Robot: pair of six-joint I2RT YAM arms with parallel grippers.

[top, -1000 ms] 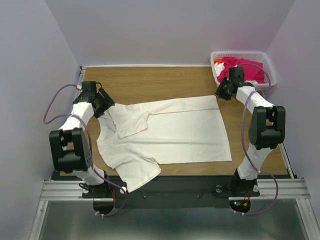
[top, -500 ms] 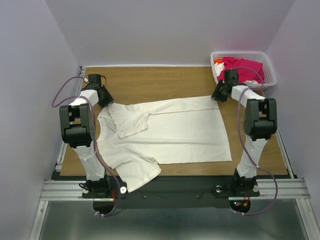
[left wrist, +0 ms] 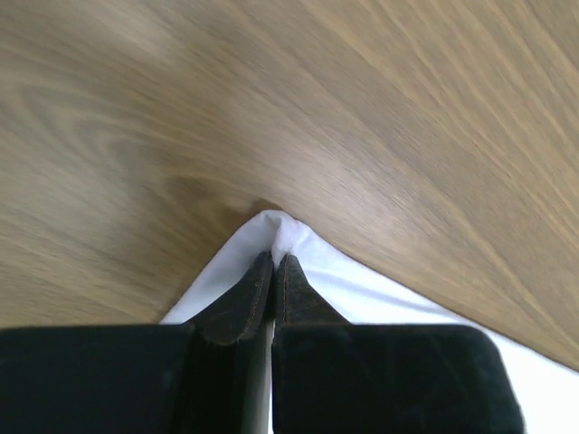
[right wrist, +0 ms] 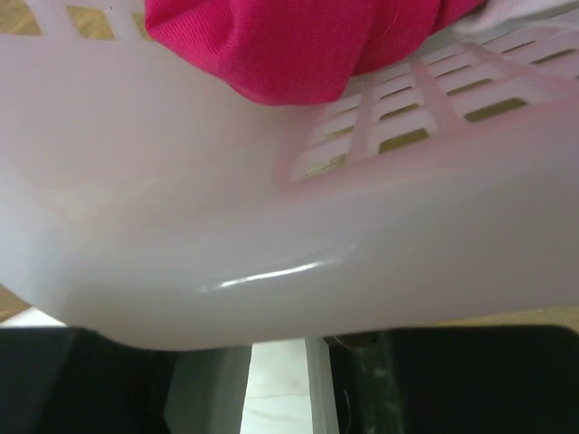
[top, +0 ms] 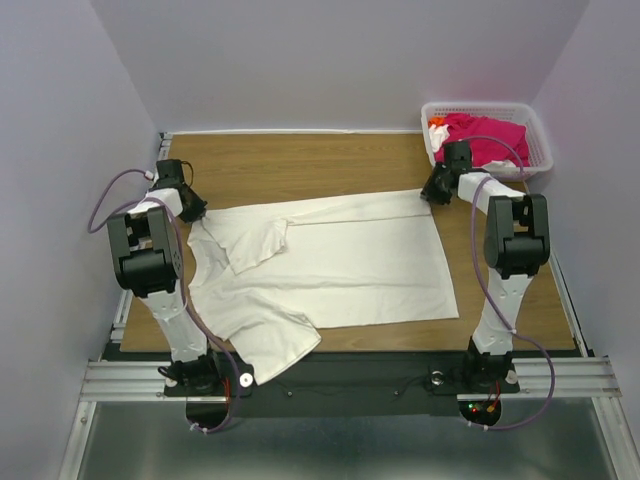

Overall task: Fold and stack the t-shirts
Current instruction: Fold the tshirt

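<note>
A large off-white t-shirt (top: 340, 265) lies spread across the wooden table. My left gripper (top: 191, 207) sits at the shirt's far left edge. In the left wrist view its fingers (left wrist: 244, 303) are pressed together on a small peak of white cloth (left wrist: 282, 231). My right gripper (top: 434, 189) is low at the shirt's far right corner, beside the basket. In the right wrist view the basket wall (right wrist: 271, 226) hides the fingertips, and pale cloth (right wrist: 276, 389) shows between the black finger bases. A magenta t-shirt (top: 485, 138) (right wrist: 298, 41) lies bunched in the basket.
The white lattice basket (top: 535, 125) stands at the table's far right corner, very close to my right wrist. Bare wood (top: 300, 165) runs behind the shirt. A sleeve (top: 275, 345) hangs over the near table edge.
My left gripper has shut on the shirt's left edge and drawn that side of the shirt leftward. The right gripper has edged in at the far right corner.
</note>
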